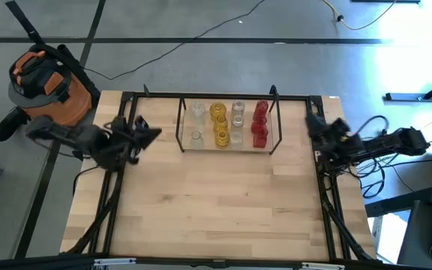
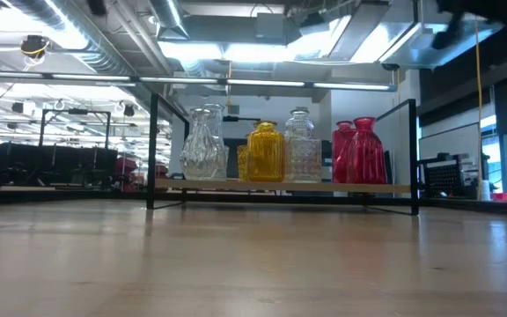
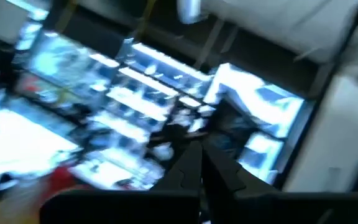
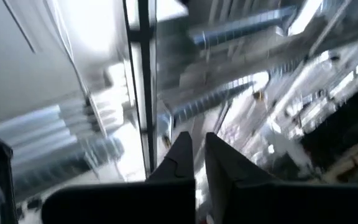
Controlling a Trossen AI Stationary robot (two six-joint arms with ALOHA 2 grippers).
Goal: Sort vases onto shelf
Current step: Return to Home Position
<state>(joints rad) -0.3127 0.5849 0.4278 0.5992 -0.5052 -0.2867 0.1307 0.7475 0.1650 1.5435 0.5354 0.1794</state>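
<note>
Eleven vases (image 1: 221,125) stand on the shelf (image 1: 248,129), as near as the high view lets me count. They form four rows by colour: two clear (image 1: 196,124), three yellow (image 1: 220,139), three clear (image 1: 237,122) and three red (image 1: 259,127). The shelf sits at the middle of the table's (image 1: 216,217) far edge.

The left gripper (image 1: 150,133) hangs by the left edge with its fingers together and empty. The right gripper (image 1: 311,129) hangs by the right edge with its fingers almost touching, also empty. Both are well apart from the shelf, and nothing stands between.

On the floor beyond the far left corner sit an orange vacuum (image 1: 47,79) and a cable (image 1: 201,34).
</note>
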